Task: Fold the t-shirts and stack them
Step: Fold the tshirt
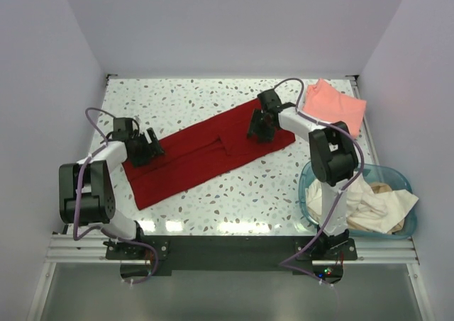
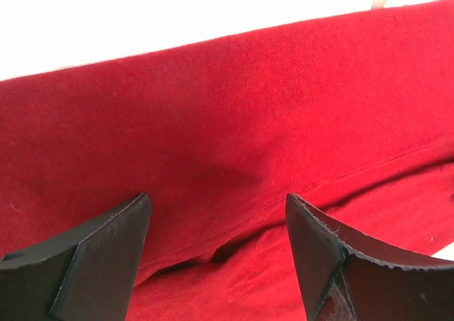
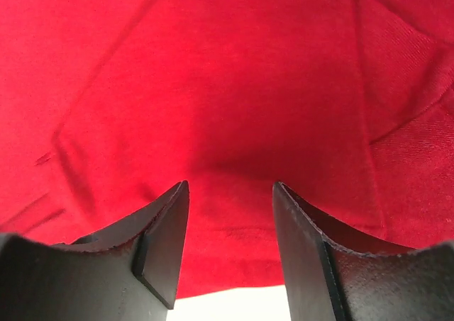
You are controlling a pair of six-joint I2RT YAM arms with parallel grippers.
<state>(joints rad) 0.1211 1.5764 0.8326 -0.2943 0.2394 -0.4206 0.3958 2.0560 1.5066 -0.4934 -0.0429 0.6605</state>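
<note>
The step in hand appears to be the folding of the dark red t-shirt [image 1: 206, 158], which lies on the speckled tabletop [image 1: 213, 94] as a long, narrow band running diagonally from near left to far right, its sides apparently already turned in lengthwise. The left end effector [image 1: 147, 147] sits over the near-left end of that band and the right end effector [image 1: 259, 126] over the far-right end, each low over the cloth. In the left wrist view the fingers [image 2: 106, 257] stand wide apart with red fabric and a folded seam between and below them, nothing pinched; whether the tips touch the cloth cannot be told. In the right wrist view the fingers [image 3: 163, 243] stand about half spread near the shirt's edge, where a sliver of white tabletop shows, and the fabric lies flat in the gap rather than being clamped, so both end effectors are released and empty. The next move probably calls for each to settle onto its end of the band, close on all the layers, and turn the whole band on the tabletop to point more away from the robot. A salmon-pink t-shirt [image 1: 335, 105] lies folded at the far right corner, likely the stack's place, and cream-white t-shirts [image 1: 362, 204] wait crumpled in the teal basket [image 1: 389, 171] at the near right.
</note>
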